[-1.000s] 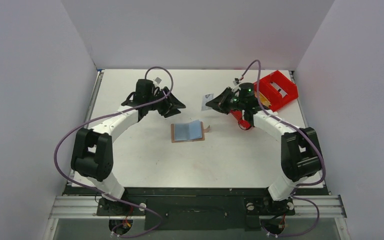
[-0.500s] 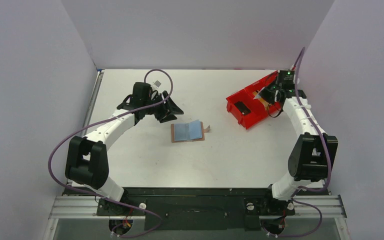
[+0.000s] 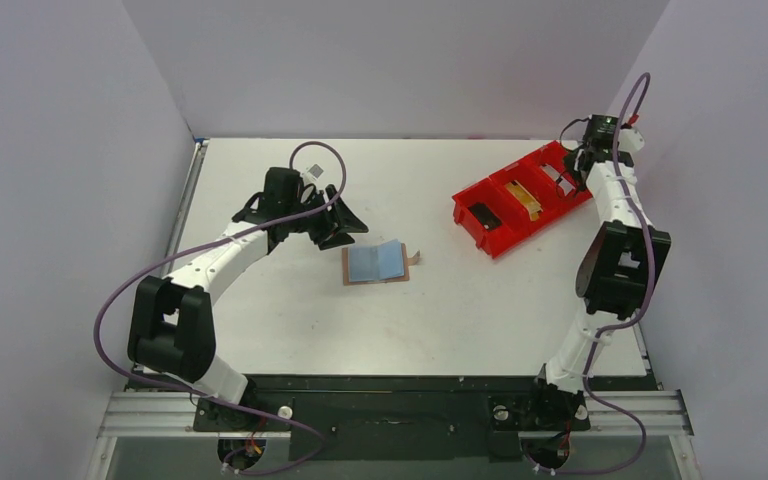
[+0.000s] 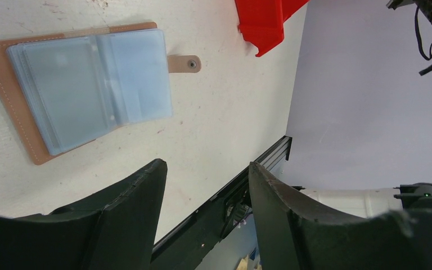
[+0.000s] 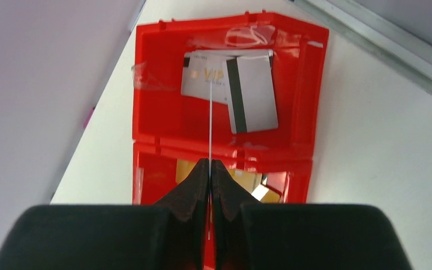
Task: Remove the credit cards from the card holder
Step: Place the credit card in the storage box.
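Note:
The tan card holder lies open on the table's middle, pale blue sleeves up; the left wrist view shows it with its snap tab. My left gripper hovers open and empty just left of it. My right gripper is over the far end of the red tray, shut on a thin card seen edge-on. Below it in the end compartment lie a silver VIP card and a grey card with a black stripe. Yellow cards lie in the middle compartment.
The red tray has three compartments and sits diagonally at the far right, near the side wall. A black item lies in its near compartment. The table's front rail shows beyond my left fingers.
My right arm swung from the table's middle out to the far right, carrying a card over the tray's far end. The tray stayed where it was. My left gripper moved slightly nearer the holder.

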Robot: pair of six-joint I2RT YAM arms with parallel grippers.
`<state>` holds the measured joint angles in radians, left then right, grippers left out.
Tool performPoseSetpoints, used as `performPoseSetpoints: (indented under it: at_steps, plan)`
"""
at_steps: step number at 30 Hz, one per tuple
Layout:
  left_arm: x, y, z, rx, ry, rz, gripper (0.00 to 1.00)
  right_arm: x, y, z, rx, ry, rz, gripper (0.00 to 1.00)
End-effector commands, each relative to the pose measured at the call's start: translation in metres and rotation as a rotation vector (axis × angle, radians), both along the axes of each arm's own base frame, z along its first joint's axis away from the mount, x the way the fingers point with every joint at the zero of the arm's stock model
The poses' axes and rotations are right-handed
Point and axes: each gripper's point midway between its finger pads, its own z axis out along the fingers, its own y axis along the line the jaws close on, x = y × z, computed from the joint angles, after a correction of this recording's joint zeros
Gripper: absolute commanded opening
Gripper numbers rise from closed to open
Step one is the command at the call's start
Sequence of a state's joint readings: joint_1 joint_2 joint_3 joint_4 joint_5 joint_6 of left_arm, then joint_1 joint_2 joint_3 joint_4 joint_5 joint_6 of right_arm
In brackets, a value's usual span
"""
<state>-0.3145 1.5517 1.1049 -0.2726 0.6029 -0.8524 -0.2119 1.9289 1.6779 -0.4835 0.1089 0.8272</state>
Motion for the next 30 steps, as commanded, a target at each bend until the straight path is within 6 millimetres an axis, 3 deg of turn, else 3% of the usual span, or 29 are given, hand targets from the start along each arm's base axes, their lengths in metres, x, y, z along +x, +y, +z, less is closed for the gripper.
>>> performPoseSetpoints:
  at_steps: [1,12,19,25,30]
  plan:
    - [0.005,-0.001,0.03,-0.03,-0.092,-0.014,0.53,0.025,-0.029,0.014,-0.015,-0.047,-0.065,0.0]
    - [0.012,-0.001,0.034,-0.018,-0.093,-0.002,0.55,0.064,-0.034,-0.011,0.057,-0.031,-0.044,0.0]
    - [0.013,0.0,0.034,-0.002,-0.091,0.004,0.56,0.072,-0.028,-0.031,0.096,-0.012,-0.028,0.0]
    - [0.013,0.001,0.032,0.004,-0.089,0.012,0.56,0.074,-0.028,-0.035,0.106,-0.008,-0.016,0.01]
    - [0.012,0.002,0.03,0.008,-0.087,0.014,0.56,0.079,-0.024,-0.016,0.106,-0.047,0.016,0.27]
